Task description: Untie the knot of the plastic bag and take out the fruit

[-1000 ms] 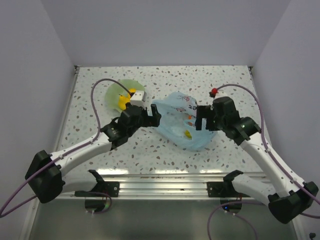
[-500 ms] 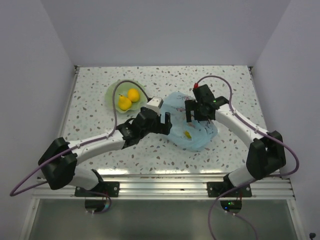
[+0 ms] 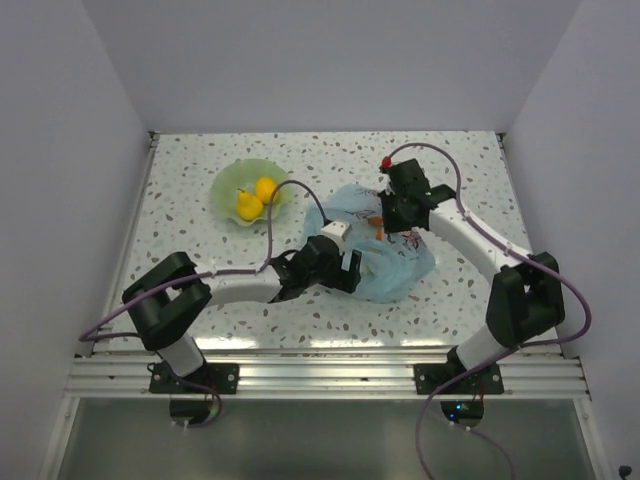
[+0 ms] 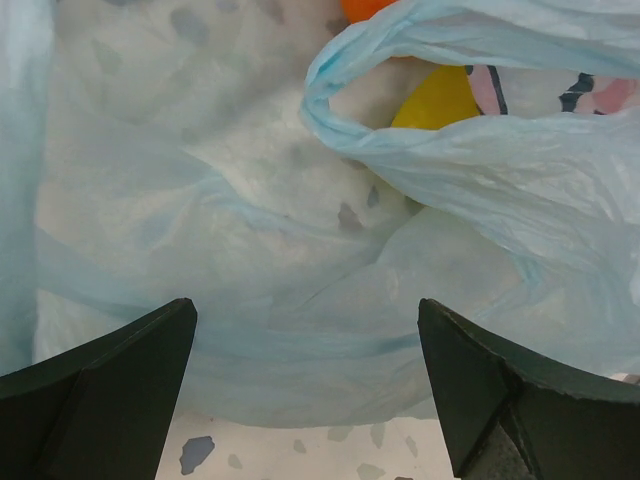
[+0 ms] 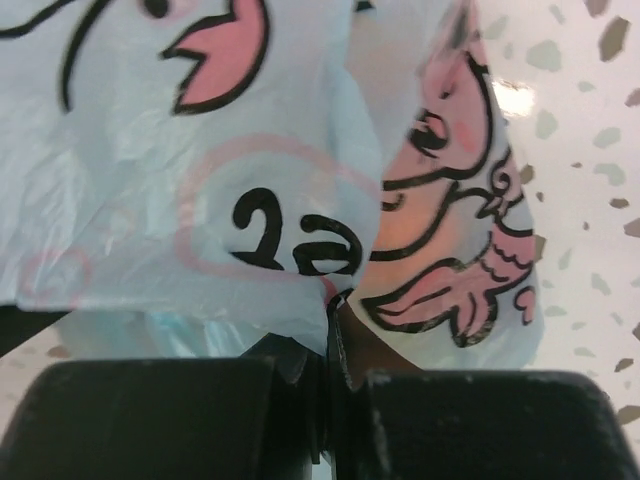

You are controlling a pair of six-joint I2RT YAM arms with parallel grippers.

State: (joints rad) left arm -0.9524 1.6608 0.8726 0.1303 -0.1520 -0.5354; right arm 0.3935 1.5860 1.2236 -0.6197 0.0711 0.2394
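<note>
The left arm lies low, stretched across the table (image 3: 180, 220); the left gripper (image 3: 348, 272) sits at the near-left edge of the plastic bag (image 3: 400, 265), its jaws spread wide and holding nothing. The right arm bends in from the right; the right gripper (image 3: 390, 222) tips down on the bag's far side, its jaws pressed together on a fold of the printed film. The bag lies crumpled at mid-table, its mouth gaping toward the left wrist camera; inside show a yellow piece (image 4: 440, 100) and an orange piece (image 4: 370, 8). The pale green bowl (image 3: 225, 185), well left of the bag, holds two yellow fruits (image 3: 250, 205). Half a second ago the right jaws stood open and the left gripper sat farther back at the bag's left edge; the bowl's contents are unchanged.
</note>
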